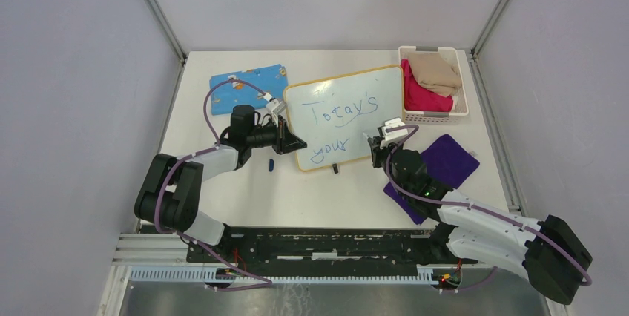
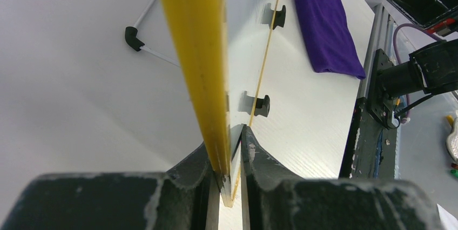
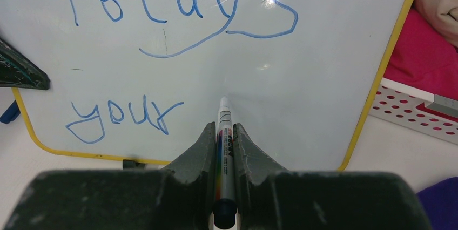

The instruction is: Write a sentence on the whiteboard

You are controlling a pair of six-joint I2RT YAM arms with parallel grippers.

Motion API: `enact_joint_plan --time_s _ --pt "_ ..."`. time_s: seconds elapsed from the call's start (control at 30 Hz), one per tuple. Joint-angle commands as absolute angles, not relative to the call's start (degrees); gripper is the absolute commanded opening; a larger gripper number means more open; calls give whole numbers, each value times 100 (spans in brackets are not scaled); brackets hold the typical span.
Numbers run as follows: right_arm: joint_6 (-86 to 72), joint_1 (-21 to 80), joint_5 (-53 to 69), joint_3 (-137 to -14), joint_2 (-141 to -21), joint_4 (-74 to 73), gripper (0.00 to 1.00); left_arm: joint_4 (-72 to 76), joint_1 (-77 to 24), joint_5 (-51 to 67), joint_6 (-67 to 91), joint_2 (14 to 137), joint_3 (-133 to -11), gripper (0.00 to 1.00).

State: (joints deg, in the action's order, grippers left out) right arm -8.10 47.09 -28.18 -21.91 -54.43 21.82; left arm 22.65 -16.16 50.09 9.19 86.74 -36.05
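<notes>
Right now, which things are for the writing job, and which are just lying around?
For the job: whiteboard, blue writing, marker in the right gripper, left gripper clamping the board's edge.
Lying about: blue patterned cloth, purple cloth, white basket of clothes.

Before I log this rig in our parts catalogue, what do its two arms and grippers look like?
Both arms match: the left arm and right arm have white links between black joint housings, with a purple cable looping along each. The left gripper and right gripper have black, wedge-shaped fingers, scuffed pale at the edges.
</notes>
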Motion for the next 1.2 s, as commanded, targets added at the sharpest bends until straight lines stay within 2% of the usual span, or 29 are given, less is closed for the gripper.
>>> enact_joint_plan --time_s 0.0,0.47,1.17 --pt "-747 4643 -2963 -2465 -5452 2540 0 1564 -1758 4521 290 8886 -3565 20" --pt "-814 4467 -2825 -2565 -5844 2609 0 1555 -1758 4514 305 8912 -3576 21" --pt "-1128 4459 -2465 -1687 -5353 2268 0 1538 -1756 4517 297 8918 -3580 21"
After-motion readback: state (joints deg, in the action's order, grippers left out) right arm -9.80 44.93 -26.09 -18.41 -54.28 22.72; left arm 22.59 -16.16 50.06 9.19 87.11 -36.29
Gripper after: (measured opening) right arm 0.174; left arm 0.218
